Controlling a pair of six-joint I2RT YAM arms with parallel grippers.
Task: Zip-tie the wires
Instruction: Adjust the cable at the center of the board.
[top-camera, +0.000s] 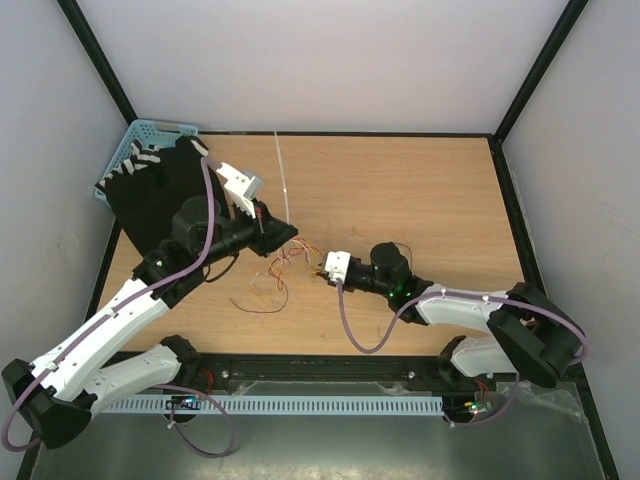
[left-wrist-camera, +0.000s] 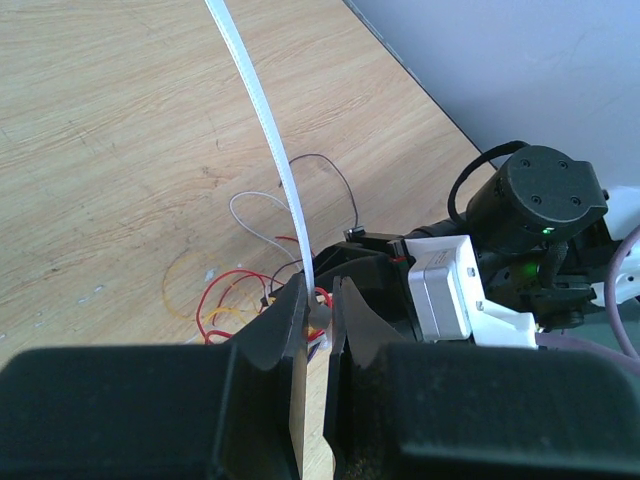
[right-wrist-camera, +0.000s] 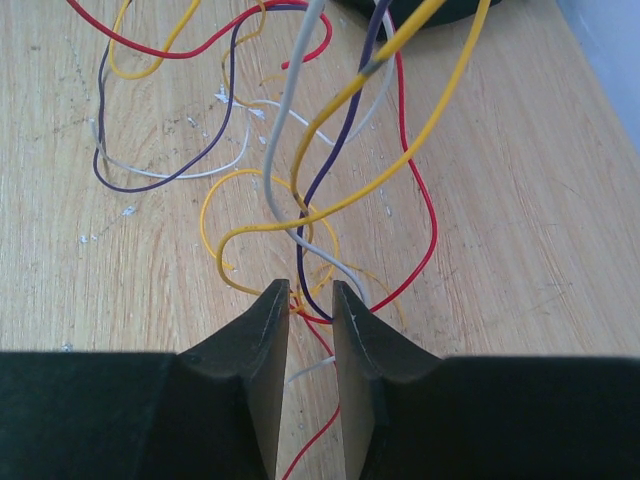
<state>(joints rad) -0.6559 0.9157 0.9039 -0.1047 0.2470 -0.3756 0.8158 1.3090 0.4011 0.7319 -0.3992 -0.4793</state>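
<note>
A white slotted strip (top-camera: 300, 405) lies nearest us, running along the near edge between the two arm bases. From there the left arm (top-camera: 110, 320) reaches up and inward from the lower left, and the right arm (top-camera: 470, 305) reaches in from the lower right. They meet nose to nose near the middle of the wooden tabletop (top-camera: 420, 190). In the left wrist view we see the left fingers (left-wrist-camera: 300, 305) closed on a white zip tie (left-wrist-camera: 296, 205), pinching its lower end between them. The strap rises from the grip and curves away over the wood. In the right wrist view we see the right fingers (right-wrist-camera: 285, 320) drawn in around the wires (right-wrist-camera: 300, 228), with only a narrow slot between them. Red, yellow, dark purple and pale grey strands gather right at the fingertips, and a red strand and a pale strand pass down through the slot. Beyond the fingertips the strands fan out in loose loops, some lifted off the wood and some lying on it. From above we find this tangle on the tabletop between the two arms, spilling a little toward the near left. The zip tie runs from that meeting point straight toward the far edge. Farthest away, in the far left corner, a light blue basket (top-camera: 130, 150) sits partly behind a large black shape (top-camera: 150, 200).
</note>
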